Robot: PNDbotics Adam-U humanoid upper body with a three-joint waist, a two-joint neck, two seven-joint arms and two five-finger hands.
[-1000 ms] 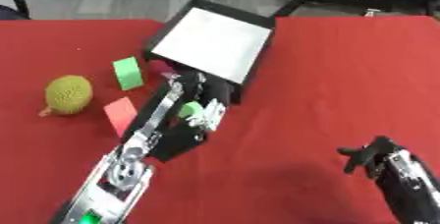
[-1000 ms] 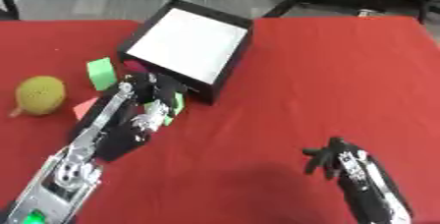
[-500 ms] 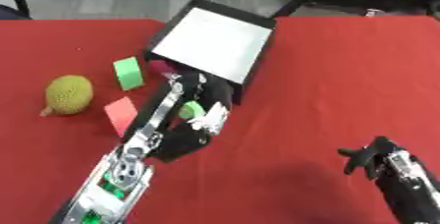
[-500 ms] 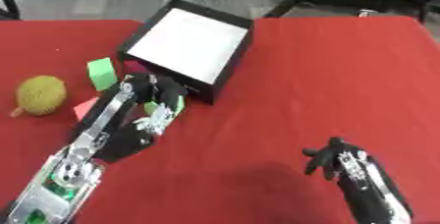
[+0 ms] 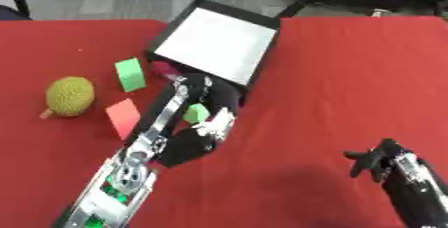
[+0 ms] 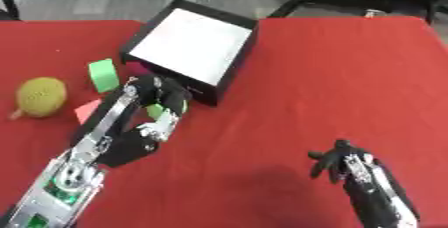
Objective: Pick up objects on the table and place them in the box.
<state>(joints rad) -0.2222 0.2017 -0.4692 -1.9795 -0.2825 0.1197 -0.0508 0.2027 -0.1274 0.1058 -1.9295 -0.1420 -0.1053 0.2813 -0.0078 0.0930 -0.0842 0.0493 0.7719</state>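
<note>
One red counter [image 5: 350, 72] carried everything, and no brand, label or writing could be read on anything. One black box [image 5: 217, 47] with a white inside sat toward the far middle, turned askew. One yellow-green, bumpy, round fruit [image 5: 69, 96] lay well to the left. Two green blocks showed: one [image 5: 129, 74] lay on the counter between the fruit and the box, and another, partly hidden [image 5: 195, 113], sat in the left hand [image 5: 208, 103], just in front of the box's near wall. One red block [image 5: 122, 117] lay flat beside the left forearm, near the fruit. One small dark pink thing [image 5: 164, 68] touched the box's near-left wall; its shape could not be made out. The left hand's fingers [image 5: 219, 124] curled around the partly hidden green block. The right hand [image 6: 337, 162] rested near the lower right corner, fingers [image 5: 360, 158] pointing left, spread and relaxed, holding nothing.
</note>
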